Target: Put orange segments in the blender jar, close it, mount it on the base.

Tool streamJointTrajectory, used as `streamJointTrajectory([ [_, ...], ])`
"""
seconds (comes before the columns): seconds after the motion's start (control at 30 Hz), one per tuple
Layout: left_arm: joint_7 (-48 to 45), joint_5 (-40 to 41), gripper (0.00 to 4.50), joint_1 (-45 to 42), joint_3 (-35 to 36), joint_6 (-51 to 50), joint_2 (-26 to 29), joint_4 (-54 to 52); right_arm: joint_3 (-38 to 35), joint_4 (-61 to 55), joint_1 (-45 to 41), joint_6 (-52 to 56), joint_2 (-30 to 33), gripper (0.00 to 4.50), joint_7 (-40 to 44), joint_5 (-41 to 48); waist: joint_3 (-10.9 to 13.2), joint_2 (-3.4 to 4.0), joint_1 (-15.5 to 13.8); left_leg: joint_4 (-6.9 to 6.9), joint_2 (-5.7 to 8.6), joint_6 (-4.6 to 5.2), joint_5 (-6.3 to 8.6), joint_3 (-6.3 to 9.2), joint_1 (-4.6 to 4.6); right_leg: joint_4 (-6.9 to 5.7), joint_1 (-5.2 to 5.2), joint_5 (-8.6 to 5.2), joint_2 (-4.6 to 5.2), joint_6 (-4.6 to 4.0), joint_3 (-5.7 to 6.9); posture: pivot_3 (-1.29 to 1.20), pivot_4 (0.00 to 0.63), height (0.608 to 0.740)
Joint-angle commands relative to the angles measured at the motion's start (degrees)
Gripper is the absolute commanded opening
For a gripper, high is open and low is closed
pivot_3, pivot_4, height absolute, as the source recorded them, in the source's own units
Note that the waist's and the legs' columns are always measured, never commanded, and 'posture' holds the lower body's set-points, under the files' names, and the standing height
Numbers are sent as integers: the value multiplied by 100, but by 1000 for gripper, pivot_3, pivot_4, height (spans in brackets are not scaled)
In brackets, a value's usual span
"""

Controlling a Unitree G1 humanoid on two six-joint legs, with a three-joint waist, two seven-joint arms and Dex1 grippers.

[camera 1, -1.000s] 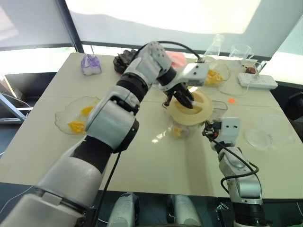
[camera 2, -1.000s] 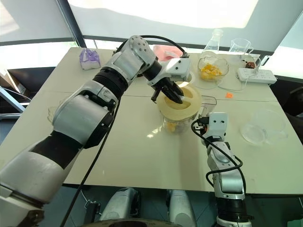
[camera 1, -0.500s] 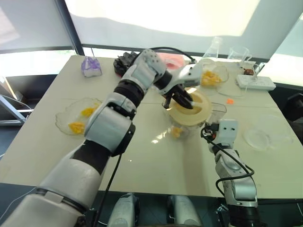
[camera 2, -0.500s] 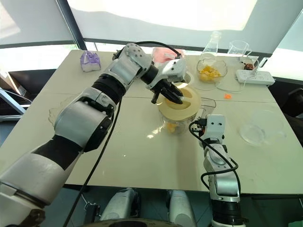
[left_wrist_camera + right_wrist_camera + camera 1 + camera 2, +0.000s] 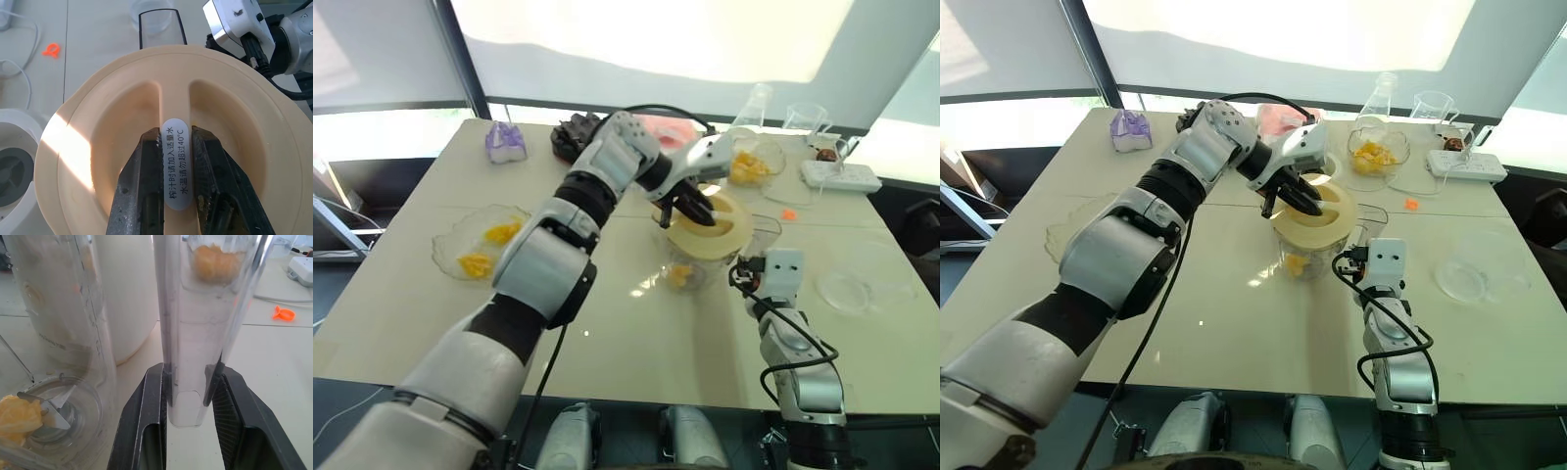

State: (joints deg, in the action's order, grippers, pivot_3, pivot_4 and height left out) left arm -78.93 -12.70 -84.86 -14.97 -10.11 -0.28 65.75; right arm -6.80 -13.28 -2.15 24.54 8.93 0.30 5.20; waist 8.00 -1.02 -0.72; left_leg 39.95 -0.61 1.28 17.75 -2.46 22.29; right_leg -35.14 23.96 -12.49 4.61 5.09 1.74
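Note:
The clear blender jar (image 5: 690,266) stands mid-table with orange segments (image 5: 678,275) at its bottom by the blade (image 5: 54,406). A round cream lid (image 5: 713,230) lies over its mouth, slightly tilted. My left gripper (image 5: 175,134) is shut on the lid's raised centre ridge, reaching in from the back left. My right gripper (image 5: 188,369) is shut on the jar's clear side handle (image 5: 195,323), at the jar's right side (image 5: 751,264). The cream-white base (image 5: 12,169), with its dark socket, stands just behind the jar.
A wavy clear bowl (image 5: 450,257) with fruit chunks sits at the left. Another bowl of chunks (image 5: 771,157), a flask (image 5: 756,98), a beaker (image 5: 808,116) and a power strip (image 5: 842,174) line the back right. An empty clear bowl (image 5: 857,284) lies right; an orange scrap (image 5: 790,212) lies behind it.
The left wrist has rolled a little with the lid's ridge in its grip. The right gripper has stayed on the handle. The whole picture has shifted slightly.

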Motion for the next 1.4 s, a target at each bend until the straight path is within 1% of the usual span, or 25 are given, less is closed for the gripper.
streamJointTrajectory([
  [0.03, 392, -321, 226, 684, -397, -454, -175, 348, 119, -210, -39, -184, -13, 748, 111, -35, -4, 1, -1, 0, 0, 0, 0, 1, 0, 1, -1, 0, 1, 0, 1, 0, 150, 740],
  [0.1, 452, -325, 226, 783, -414, -547, -191, 261, 108, -195, -41, -197, -13, 748, 111, -37, -8, 2, -3, 0, 0, 0, 0, 7, -1, 6, -6, 0, 2, 0, 5, 0, 150, 740],
  [0.23, 729, -309, 226, 895, -394, -1075, -255, 188, 98, -172, -50, -207, -3, 748, 119, -51, -17, 3, -3, 0, 2, 1, 1, 15, -3, 14, -18, -2, 6, 3, 12, 0, 150, 740],
  [0.3, 820, -310, 226, 958, -420, -1128, -265, 132, 95, -164, -50, -213, -5, 748, 120, -53, -20, 5, -4, -1, 2, 2, 3, 19, -14, 18, -30, -15, 8, 23, 15, 0, 150, 740],
  [0.37, 841, -282, 226, 965, -403, -1305, -281, 109, 97, -146, -51, -222, -4, 748, 123, -59, -22, 10, -5, -6, 2, 1, 4, 26, -35, 28, -32, -17, 11, 26, 20, 0, 150, 740],
  [0.43, 863, -259, 226, 976, -387, -1333, -292, 55, 98, -137, -47, -228, 0, 748, 129, -59, -30, 17, -4, -29, 1, -1, 5, 40, -75, 63, -76, -19, 16, 28, 27, 0, 150, 740],
  [0.5, 791, -269, 226, 1010, -429, -1148, -271, -27, 95, -133, -46, -229, 7, 748, 135, -59, -44, 23, 3, -63, 0, -1, 5, 48, -87, 104, -94, -18, 21, 28, 28, 0, 150, 740],
  [0.67, 656, -407, 226, 1086, -626, -473, -125, -177, 94, -113, -44, -249, 18, 748, 149, -66, -62, 26, 13, -95, 10, 1, 6, 47, -85, 103, -82, -13, 30, 17, 31, 0, 150, 740],
  [0.77, 606, -443, 226, 1052, -657, -260, -68, -178, 104, -105, -42, -264, 13, 748, 156, -73, -60, 26, 9, -94, 9, 1, 6, 48, -85, 101, -79, -11, 29, 12, 33, 0, 150, 740],
  [0.83, 543, -437, 1265, 983, -650, -212, -42, -163, 113, -103, -37, -271, 16, 748, 160, -81, -55, 30, 12, -91, 8, 1, 6, 48, -85, 102, -78, -19, 34, 25, 34, 0, 150, 740],
  [0.93, 446, -406, 2657, 793, -664, -69, 63, -183, 129, -104, -1, -303, 25, 748, 169, -97, -46, 30, 46, -90, 4, 0, 6, 48, -80, 104, -71, -20, 37, 27, 34, 0, 150, 740],
  [1.03, 495, -319, 2657, 470, -564, 76, 171, -150, 109, -111, 35, -331, 53, 748, 188, -89, -38, 37, 62, -100, 5, 1, 6, 46, -61, 103, -58, -18, 35, 24, 41, 0, 150, 740],
  [1.07, 485, -274, 2657, 343, -513, 138, 196, -128, 102, -107, 51, -342, 60, 748, 199, -87, -35, 41, 74, -100, 5, 1, 6, 46, -41, 101, -55, -12, 33, 15, 42, 0, 150, 740],
  [1.13, 483, -190, 2657, 61, -409, 281, 224, -61, 96, -82, 84, -367, 68, 748, 224, -94, -33, 43, 88, -97, 6, 3, 5, 45, 16, 91, 1, -6, 8, 8, 43, 0, 150, 740],
  [1.17, 509, -138, 2657, -107, -339, 350, 227, -21, 97, -64, 91, -377, 67, 748, 234, -98, -28, 42, 90, -96, 8, 4, 4, 41, 28, 86, 16, -5, 4, 8, 41, 0, 150, 740],
  [1.3, 536, 97, 2657, -653, -95, 533, 194, 103, 113, 13, 93, -432, 57, 748, 250, -109, 39, 38, 90, -95, 9, 5, 4, 38, 39, 80, 33, -6, -3, 7, 40, 0, 150, 740],
  [1.4, 401, 341, 2657, -972, 104, 492, 174, 90, 129, 41, 93, -451, 55, 748, 250, -115, 64, 44, 103, -85, 9, 5, 3, 38, 71, 80, 58, -6, -3, 8, 40, 0, 150, 740],
])
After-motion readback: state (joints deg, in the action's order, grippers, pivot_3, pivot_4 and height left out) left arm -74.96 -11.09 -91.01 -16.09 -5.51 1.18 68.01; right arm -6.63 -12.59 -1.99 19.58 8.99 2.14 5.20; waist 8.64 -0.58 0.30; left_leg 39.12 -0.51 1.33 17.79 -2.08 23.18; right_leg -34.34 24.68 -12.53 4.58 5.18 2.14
